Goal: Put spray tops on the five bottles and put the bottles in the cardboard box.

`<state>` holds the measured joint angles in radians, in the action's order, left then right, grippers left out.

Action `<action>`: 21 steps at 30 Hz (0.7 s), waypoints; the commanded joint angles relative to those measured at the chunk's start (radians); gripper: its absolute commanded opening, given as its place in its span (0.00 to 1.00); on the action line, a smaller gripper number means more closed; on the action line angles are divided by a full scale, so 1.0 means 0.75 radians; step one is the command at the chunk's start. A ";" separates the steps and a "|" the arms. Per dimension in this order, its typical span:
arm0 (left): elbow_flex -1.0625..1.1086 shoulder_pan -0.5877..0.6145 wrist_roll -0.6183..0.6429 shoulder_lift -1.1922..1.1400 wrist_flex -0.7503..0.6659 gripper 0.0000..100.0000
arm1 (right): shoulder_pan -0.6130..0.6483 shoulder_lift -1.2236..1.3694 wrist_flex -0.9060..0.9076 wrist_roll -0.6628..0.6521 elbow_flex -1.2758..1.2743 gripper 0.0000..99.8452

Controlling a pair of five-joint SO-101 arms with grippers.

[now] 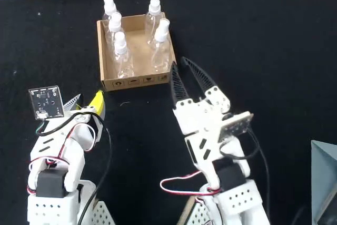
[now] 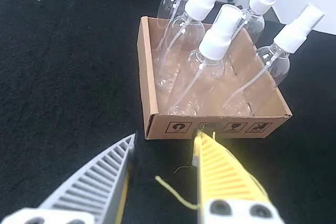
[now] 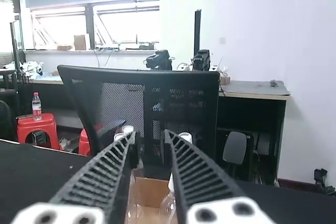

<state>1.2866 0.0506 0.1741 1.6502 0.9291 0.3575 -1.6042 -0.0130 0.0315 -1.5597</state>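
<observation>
your five bottles (image 1: 160,51) stand in the cardboard box (image 1: 138,81), spray tops (image 1: 120,42) on. your left gripper (image 2: 165,139) sits just before the box's front wall, jaws partly open, holding nothing. your right gripper (image 1: 179,62), beside the box's front corner, is narrowly parted and empty.

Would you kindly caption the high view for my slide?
Five capped bottles in the cardboard box; left gripper and right gripper open, empty.
</observation>
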 commanded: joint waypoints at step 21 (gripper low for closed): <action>-0.009 0.009 0.002 0.018 -0.072 0.11 | 0.023 -0.396 0.088 -0.006 -0.116 0.03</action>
<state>1.2866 0.0506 0.1741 1.6502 0.9030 0.3590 -1.7960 0.0483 0.0315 -1.6502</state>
